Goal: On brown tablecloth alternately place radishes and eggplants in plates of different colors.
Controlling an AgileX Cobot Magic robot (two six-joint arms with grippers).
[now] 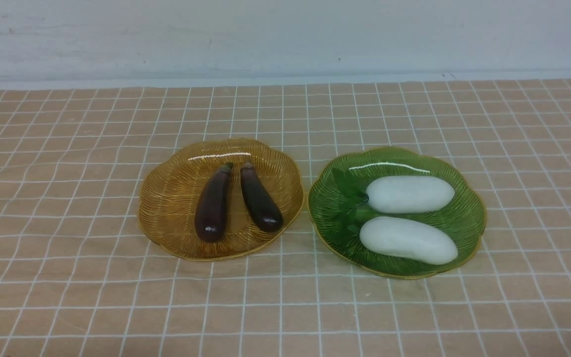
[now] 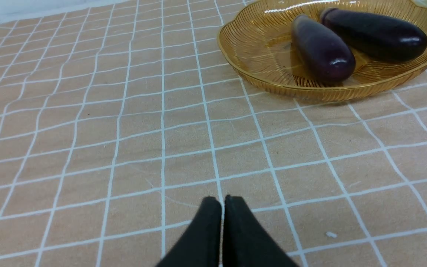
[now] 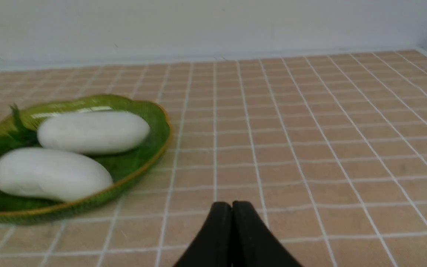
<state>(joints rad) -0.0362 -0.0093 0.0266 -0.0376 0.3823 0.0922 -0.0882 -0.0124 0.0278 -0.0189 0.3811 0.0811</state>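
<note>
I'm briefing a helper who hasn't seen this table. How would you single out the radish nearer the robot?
On the brown tablecloth, find the green plate, to the right of the amber plate. Two white radishes lie in it; yours is the nearer radish, closest to the robot and angled, while the far radish lies level.

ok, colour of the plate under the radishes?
Green plate with a gold rim, clearest in the front view.

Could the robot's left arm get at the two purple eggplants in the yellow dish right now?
Probably yes. The eggplants lie uncovered in the amber plate, with only bare tablecloth between them and the left gripper. Its jaws are shut, so they would need opening first.
</note>
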